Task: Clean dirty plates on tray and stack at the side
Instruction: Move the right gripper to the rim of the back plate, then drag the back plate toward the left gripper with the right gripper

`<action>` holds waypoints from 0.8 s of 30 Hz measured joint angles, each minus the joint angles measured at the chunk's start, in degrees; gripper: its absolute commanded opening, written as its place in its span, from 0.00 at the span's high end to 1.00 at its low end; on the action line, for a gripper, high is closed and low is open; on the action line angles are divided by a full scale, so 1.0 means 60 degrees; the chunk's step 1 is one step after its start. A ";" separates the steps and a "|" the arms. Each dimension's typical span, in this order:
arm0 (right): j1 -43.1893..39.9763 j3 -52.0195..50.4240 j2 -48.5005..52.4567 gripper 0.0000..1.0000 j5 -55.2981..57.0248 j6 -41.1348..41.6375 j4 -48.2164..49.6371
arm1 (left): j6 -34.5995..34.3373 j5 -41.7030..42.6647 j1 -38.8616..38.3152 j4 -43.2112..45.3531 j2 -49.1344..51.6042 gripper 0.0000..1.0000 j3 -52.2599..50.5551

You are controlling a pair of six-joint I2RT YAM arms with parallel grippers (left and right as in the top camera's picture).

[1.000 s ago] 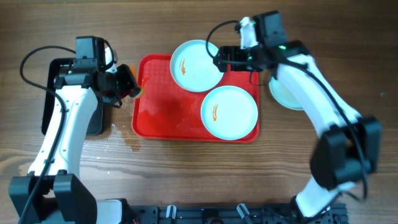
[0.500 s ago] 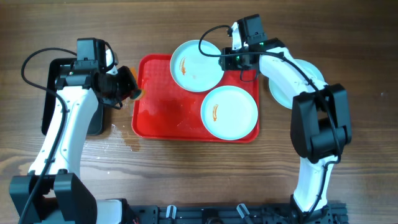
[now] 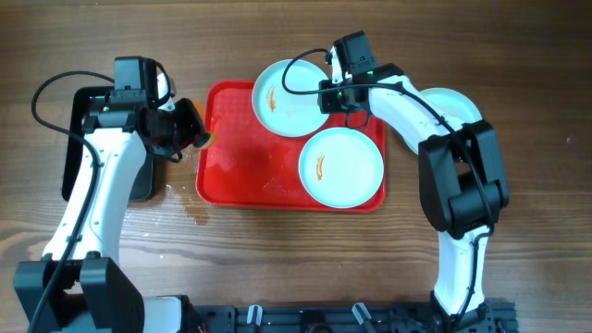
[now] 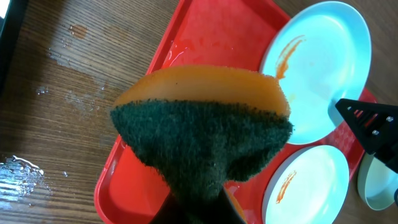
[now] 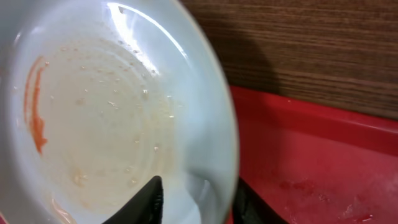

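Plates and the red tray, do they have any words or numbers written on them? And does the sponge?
No words, numbers, labels or brand marks can be read in any view.
Back plate: no writing, only an orange smear.
Front plate: no writing, only an orange smear.
Plate beside the tray: no writing on the part that shows.
Tray: plain red, no label.
Sponge: orange and green, no print.

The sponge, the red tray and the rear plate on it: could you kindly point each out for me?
sponge (image 4: 202, 143), left wrist view, on its green scouring face.
red tray (image 3: 239, 162), overhead view, on its bare left floor.
rear plate (image 3: 287, 102), overhead view, on its centre.
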 measured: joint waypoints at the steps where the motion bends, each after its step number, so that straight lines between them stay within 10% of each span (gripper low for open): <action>1: 0.0004 0.0000 0.0015 0.89 0.0015 -0.0007 0.0000 | 0.0000 0.0000 0.0000 0.0000 0.0000 0.96 0.0000; 24: 0.1701 0.0229 0.0262 0.96 -0.1588 0.1268 -0.0758 | 0.0000 0.0000 0.0000 -0.0080 0.0000 0.96 0.0000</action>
